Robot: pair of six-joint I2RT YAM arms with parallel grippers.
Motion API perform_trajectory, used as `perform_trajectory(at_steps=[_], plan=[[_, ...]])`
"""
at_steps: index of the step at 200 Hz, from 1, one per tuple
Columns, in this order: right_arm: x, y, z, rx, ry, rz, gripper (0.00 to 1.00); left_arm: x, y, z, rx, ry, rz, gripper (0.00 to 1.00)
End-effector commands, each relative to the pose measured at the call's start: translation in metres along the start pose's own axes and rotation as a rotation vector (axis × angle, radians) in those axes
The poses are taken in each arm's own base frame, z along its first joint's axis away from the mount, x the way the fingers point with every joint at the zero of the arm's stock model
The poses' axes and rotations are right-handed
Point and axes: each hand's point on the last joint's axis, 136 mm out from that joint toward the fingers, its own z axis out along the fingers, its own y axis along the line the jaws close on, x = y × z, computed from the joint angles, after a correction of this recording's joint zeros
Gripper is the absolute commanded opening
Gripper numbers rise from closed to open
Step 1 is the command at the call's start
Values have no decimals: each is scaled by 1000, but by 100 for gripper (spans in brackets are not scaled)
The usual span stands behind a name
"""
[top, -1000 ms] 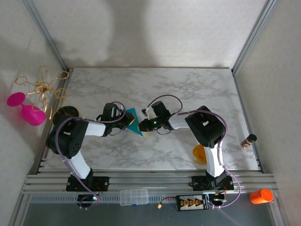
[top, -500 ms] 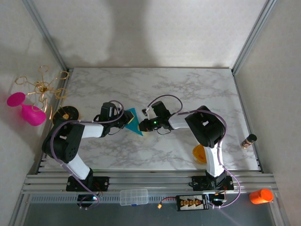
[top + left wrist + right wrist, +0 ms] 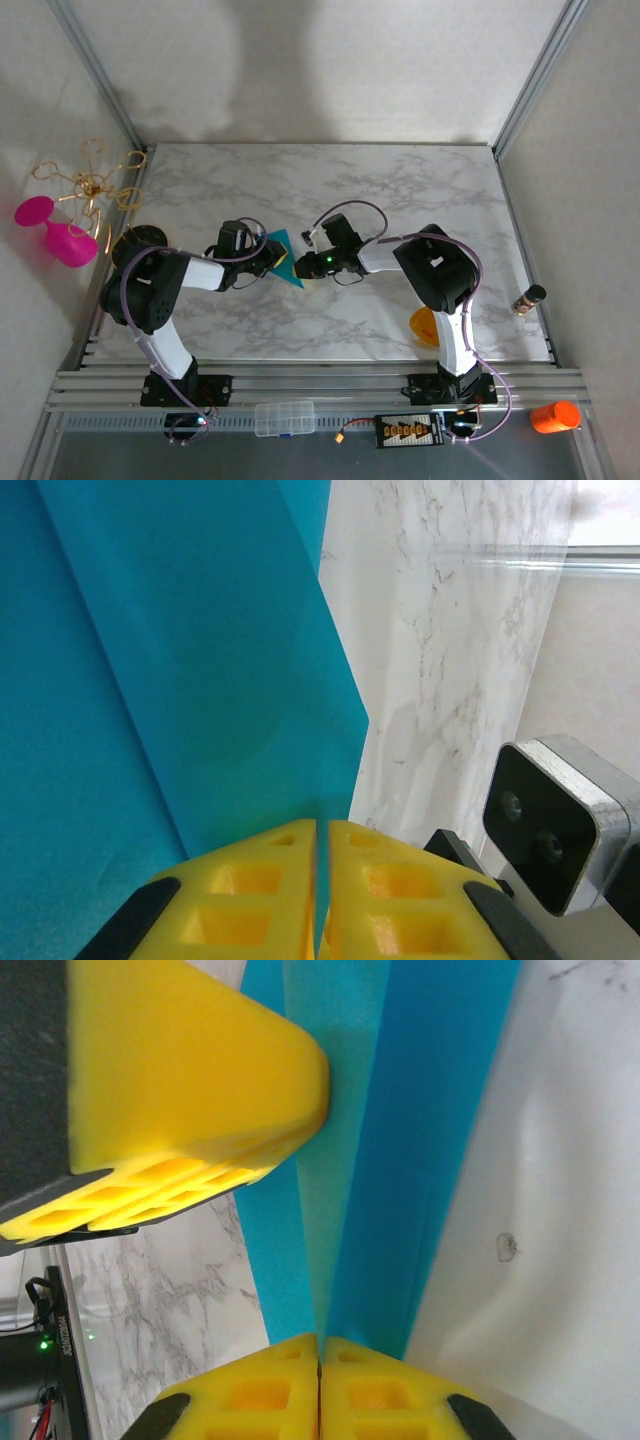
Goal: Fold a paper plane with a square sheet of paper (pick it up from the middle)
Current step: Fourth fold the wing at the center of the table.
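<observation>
The teal-blue square sheet of paper (image 3: 284, 257) is folded along long creases into a pointed shape and hangs between my two grippers at the table's middle. My left gripper (image 3: 268, 256) is shut on its left edge. In the left wrist view the yellow fingertips (image 3: 270, 865) pinch the paper (image 3: 200, 660) in a thin seam. My right gripper (image 3: 301, 265) is shut on the opposite edge. In the right wrist view its jaws meet on a crease of the paper (image 3: 400, 1140), with the left gripper's yellow finger (image 3: 190, 1080) across from it.
A small orange bowl (image 3: 424, 325) sits by the right arm's base. A pink glass (image 3: 58, 236) and gold wire shapes (image 3: 92, 184) lie off the table's left edge. A brown bottle (image 3: 528, 297) stands at the right edge. The marble table (image 3: 400, 190) stretches behind the arms.
The left arm's elbow swung out to the left and came back. The paper and both grips stayed almost where they were.
</observation>
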Motion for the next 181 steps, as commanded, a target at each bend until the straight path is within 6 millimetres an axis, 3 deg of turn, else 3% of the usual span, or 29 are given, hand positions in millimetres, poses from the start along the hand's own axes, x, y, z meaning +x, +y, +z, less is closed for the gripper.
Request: perform_trajectory(at_steps=[1,181], plan=[[45,-48,10,137,124,142,12,-4,-6,5,16,-2,18,11],[54,-57,12,173,164,175,6,-7,11,7,-38,-17,4,10]])
